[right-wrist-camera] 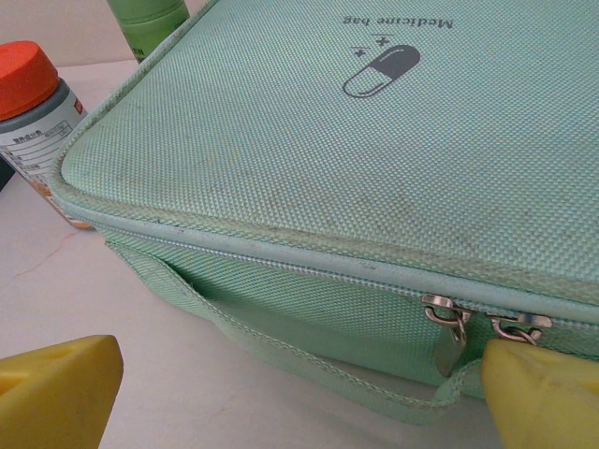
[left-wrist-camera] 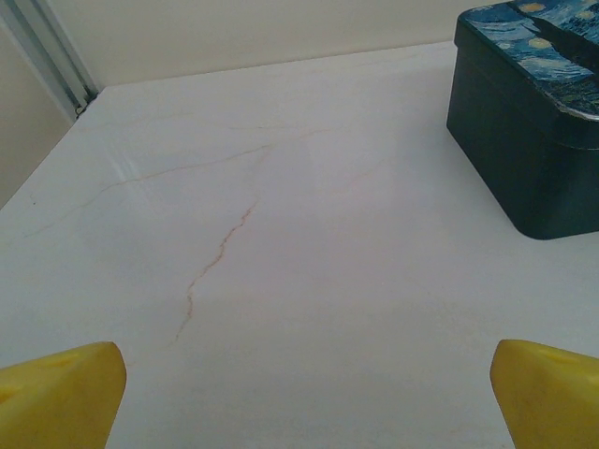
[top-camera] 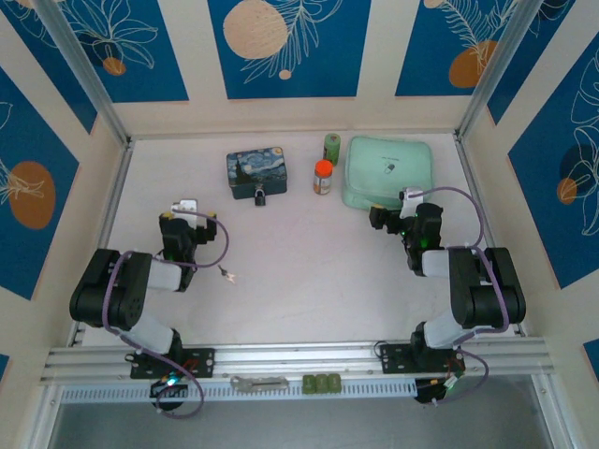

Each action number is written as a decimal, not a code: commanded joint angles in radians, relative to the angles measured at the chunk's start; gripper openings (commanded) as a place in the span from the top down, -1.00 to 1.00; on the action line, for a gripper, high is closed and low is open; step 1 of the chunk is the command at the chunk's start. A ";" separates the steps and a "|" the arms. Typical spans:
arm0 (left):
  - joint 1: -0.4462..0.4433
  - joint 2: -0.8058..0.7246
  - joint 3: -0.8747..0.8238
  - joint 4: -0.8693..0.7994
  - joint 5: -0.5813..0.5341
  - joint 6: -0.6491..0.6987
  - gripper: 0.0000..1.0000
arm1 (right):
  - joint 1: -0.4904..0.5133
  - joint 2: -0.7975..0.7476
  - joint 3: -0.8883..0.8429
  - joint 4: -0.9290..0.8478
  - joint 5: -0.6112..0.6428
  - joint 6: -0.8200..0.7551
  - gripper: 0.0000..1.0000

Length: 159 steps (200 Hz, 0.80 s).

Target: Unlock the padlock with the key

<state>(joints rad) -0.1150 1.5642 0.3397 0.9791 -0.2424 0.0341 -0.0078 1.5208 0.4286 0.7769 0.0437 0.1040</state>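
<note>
The tiny dark padlock (top-camera: 259, 196) hangs at the front face of the blue starry-night box (top-camera: 255, 172). The small silvery key (top-camera: 226, 273) lies flat on the table, right of my left arm. My left gripper (top-camera: 187, 211) sits at the left, well short of the box, and is open. In the left wrist view its yellow fingertips (left-wrist-camera: 61, 393) stand wide apart over bare table, with the box (left-wrist-camera: 529, 122) at the upper right. My right gripper (top-camera: 391, 213) is open, facing the mint bag. Its fingertips (right-wrist-camera: 56, 393) are spread, with nothing held between them.
A mint medicine bag (top-camera: 388, 171) with a zip pull (right-wrist-camera: 449, 323) stands at the back right. An orange-capped bottle (top-camera: 323, 176) and a green bottle (top-camera: 332, 147) stand beside it. A flat grey metal tool (top-camera: 259, 382) and green pieces (top-camera: 322, 383) lie on the front rail.
</note>
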 commanded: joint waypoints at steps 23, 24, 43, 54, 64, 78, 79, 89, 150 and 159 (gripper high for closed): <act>0.014 0.006 0.024 -0.005 0.017 -0.005 -0.99 | -0.006 0.001 -0.003 0.014 -0.015 -0.007 -0.98; 0.015 0.007 0.024 -0.005 0.017 -0.006 -0.99 | -0.006 0.001 -0.003 0.014 -0.016 -0.007 -0.98; 0.014 0.006 0.024 -0.006 0.017 -0.007 -0.99 | -0.006 0.001 -0.004 0.014 -0.016 -0.007 -0.98; 0.014 0.007 0.024 -0.006 0.018 -0.007 -0.99 | -0.002 -0.002 -0.007 0.019 -0.009 -0.011 -0.98; 0.014 0.004 0.022 -0.004 0.017 -0.007 -0.99 | 0.003 -0.006 -0.003 0.009 -0.005 -0.018 -0.98; 0.014 0.003 0.015 0.011 0.000 -0.005 -0.99 | 0.023 -0.032 0.010 -0.032 0.014 -0.039 -0.99; 0.013 0.002 0.015 0.012 -0.006 -0.006 -0.99 | 0.025 -0.034 0.009 -0.030 0.018 -0.042 -1.00; 0.011 -0.028 0.012 -0.015 -0.039 -0.019 -0.99 | 0.045 -0.062 0.011 -0.058 0.061 -0.051 -0.99; -0.049 -0.276 0.075 -0.282 -0.133 0.011 -0.99 | 0.247 -0.242 0.134 -0.364 0.364 -0.089 -0.99; -0.049 -0.328 0.083 -0.304 -0.135 -0.033 -0.99 | 0.269 -0.269 0.145 -0.393 0.373 -0.076 -0.98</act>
<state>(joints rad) -0.1516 1.3605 0.3641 0.8005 -0.3153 0.0418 0.2161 1.3231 0.5274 0.5125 0.2905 0.0322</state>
